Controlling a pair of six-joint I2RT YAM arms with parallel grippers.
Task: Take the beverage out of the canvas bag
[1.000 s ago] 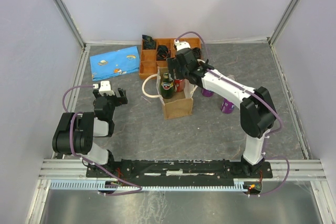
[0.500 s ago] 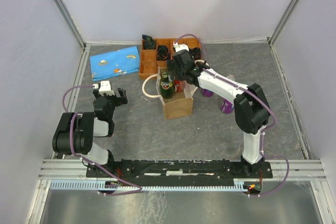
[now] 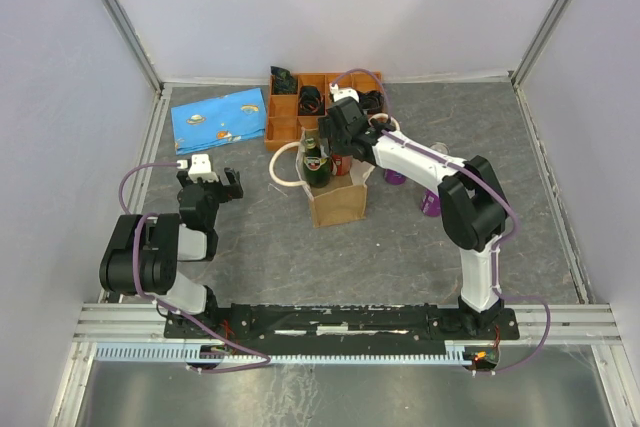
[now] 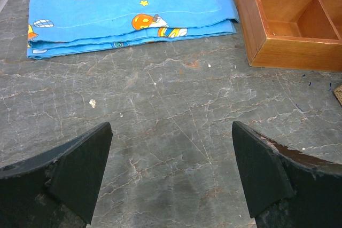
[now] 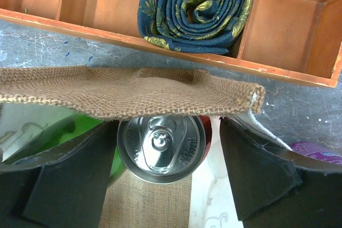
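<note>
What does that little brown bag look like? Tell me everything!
The small tan-brown woven fabric bag stands upright and open on the grey table, in front of the orange-brown wooden tray. A cream looped handle sticks out on its left. Inside stand a green glass bottle and a silver-topped can. The right end effector has its open fingers around the can's top.

Can [image 5: 160, 148] in canvas bag [image 3: 338, 205]; tray [image 3: 283, 127] behind; pouch [image 3: 220, 119] left

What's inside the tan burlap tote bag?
A dark green glass bottle and a silver-topped red can stand inside. The tote walls hide their lower parts, so anything beneath can't be seen.
</note>
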